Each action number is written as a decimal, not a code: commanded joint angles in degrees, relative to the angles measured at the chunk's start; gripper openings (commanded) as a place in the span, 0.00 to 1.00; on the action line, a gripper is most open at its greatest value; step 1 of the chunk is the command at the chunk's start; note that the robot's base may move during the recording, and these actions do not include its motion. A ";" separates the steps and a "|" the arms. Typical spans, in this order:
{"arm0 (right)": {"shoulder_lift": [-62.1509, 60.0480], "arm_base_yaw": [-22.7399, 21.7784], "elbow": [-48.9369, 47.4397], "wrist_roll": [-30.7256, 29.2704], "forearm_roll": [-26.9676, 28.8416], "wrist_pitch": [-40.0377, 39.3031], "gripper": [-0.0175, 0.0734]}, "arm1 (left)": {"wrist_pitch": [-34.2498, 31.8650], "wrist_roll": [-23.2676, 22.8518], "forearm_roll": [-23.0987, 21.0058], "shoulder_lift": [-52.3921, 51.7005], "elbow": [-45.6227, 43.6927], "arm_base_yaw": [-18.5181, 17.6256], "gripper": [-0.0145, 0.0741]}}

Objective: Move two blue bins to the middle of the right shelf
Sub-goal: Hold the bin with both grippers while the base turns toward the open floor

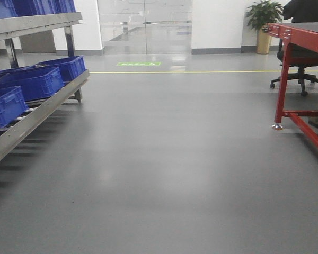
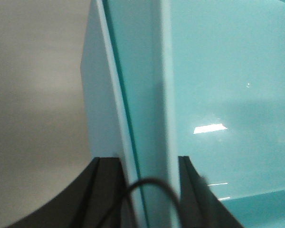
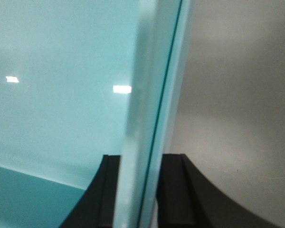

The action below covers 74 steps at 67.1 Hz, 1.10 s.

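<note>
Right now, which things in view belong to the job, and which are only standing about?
Job: pale blue bins, walls clamped in the left claw and the right claw.
Standing about: royal-blue crates, red table, office chair, potted plant.

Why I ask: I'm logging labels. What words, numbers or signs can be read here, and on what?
On the green floor marking: pale characters, too small to read.
On the pale blue bins: no text on the walls in view.
On the royal-blue crates: no label visible.
</note>
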 commanded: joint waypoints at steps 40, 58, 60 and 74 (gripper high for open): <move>-1.12 -0.40 -1.04 -2.67 -1.16 -3.46 0.02 | -6.96 -1.65 -1.51 -1.20 -0.97 0.33 0.04; -1.12 -0.40 -1.04 -2.67 -1.16 -3.46 0.02 | -6.96 -1.65 -1.51 -1.20 -0.97 0.33 0.04; -1.12 -0.40 -1.04 -2.67 -1.16 -3.46 0.02 | -6.96 -1.65 -1.51 -1.20 -0.97 0.33 0.04; -1.12 -0.40 -1.04 -2.67 -1.16 -3.46 0.02 | -6.96 -1.65 -1.51 -1.20 -0.97 0.33 0.04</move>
